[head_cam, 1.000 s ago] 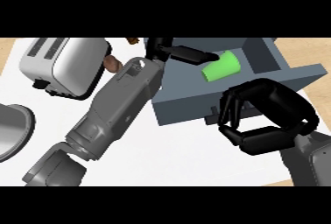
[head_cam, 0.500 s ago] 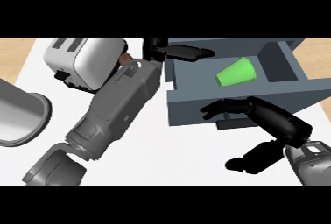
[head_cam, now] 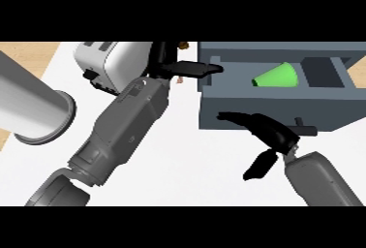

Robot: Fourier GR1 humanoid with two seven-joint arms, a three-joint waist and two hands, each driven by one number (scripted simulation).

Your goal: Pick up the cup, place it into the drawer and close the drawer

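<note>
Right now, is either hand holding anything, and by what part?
Nothing is held. The green cup lies on its side in the open drawer. The right hand is open at the drawer front; the left hand is open by its corner.

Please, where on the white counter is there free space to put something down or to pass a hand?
Bare white counter lies between the left grey forearm and the right black hand, below the open grey drawer holding the green cup. It is crowded at upper left: silver toaster, grey metal cylinder, and the left black hand at the drawer's corner.

Bright, even light; soft faint shadows
</note>
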